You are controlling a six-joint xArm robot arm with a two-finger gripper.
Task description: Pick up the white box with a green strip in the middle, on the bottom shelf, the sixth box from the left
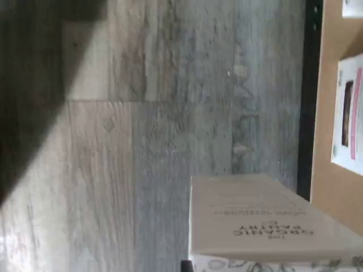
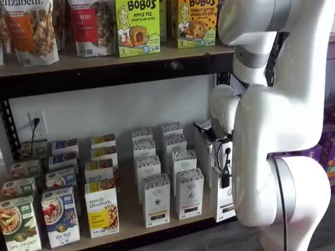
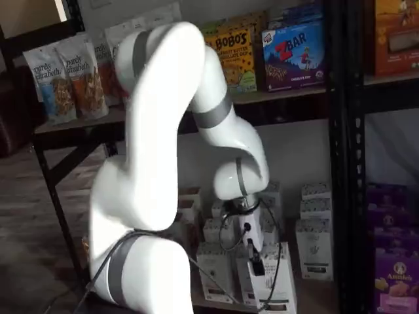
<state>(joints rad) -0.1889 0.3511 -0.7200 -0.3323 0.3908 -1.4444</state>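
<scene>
White carton first: the white box [image 2: 225, 201] sits at the lower right of centre in a shelf view, held in the gripper out in front of the bottom shelf [image 2: 130, 217], and it leans out of line with its neighbours. The gripper [image 2: 225, 175] hangs just above its middle from the big white arm [image 2: 277, 115], the black fingers pressed against the carton. In a shelf view from the side I see the same thing low in the frame: the gripper [image 3: 256, 265] pinches the white box [image 3: 280, 282], which is held forward of the other white cartons [image 3: 314, 248].

In the wrist view the white box [image 1: 255, 221] is very close to the lens, its pale side and speckled band showing, with grey plank floor [image 1: 170, 141] beyond it and the tan board of the bottom shelf [image 1: 326, 170] beside it behind the black rail.

Along the front row on the bottom shelf, at lower left of centre, stands a purely elizabeth box [image 2: 102, 208], well apart from the gripper.
</scene>
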